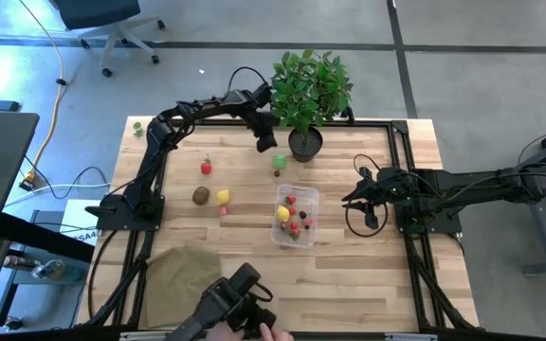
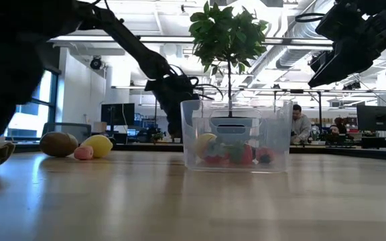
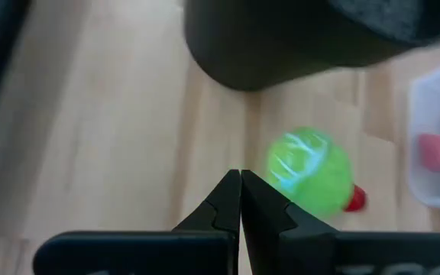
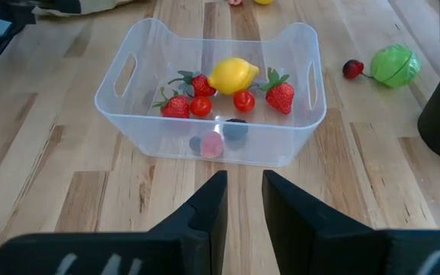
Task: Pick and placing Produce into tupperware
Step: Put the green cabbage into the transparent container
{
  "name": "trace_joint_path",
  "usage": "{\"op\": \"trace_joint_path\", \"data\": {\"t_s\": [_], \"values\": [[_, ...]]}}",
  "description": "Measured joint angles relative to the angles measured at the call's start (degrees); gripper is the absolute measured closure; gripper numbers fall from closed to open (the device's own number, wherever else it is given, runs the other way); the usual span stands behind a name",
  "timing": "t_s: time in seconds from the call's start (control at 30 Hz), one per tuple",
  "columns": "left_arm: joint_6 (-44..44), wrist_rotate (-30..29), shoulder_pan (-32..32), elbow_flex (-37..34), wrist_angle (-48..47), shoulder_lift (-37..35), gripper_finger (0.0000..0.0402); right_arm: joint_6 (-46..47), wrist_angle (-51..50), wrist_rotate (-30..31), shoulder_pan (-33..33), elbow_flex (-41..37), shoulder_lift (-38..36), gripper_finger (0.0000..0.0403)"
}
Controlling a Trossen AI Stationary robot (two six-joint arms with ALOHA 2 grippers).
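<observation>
Produce partly fills the tub (image 4: pixel 212 145) mid-table; the left gripper (image 3: pixel 241 200), fingers together, hovers by the green ball (image 3: pixel 310 169) near the plant pot (image 1: pixel 305 143) and must open to grab it; right gripper (image 4: pixel 243 200) waits, slightly apart, holding nothing

The high view looks straight down on the whole bench (image 1: pixel 368 284), while the low view sits at bench-top level, facing across it into the room behind. Each wrist view looks close past its own arm's fingers: the left onto the green ball (image 3: pixel 310 171), the right onto the tupperware (image 4: pixel 212 145), which the high and low views share.
</observation>
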Motion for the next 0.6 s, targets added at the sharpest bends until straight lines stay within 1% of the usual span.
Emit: {"op": "trace_joint_path", "data": {"t_s": [0.17, 0.6], "values": [[-2.85, -0.8, -0.9, 0.0, 3.01, 0.0, 0.0401, 0.01, -0.01, 0.0, 0.0, 0.0, 0.0, 0.0329], [-7.14, -0.22, -3.62, 0.0, 1.78, 0.12, 0.0401, 0.0, -0.01, 0.0, -0.02, 0.0, -0.01, 0.0329]]}}
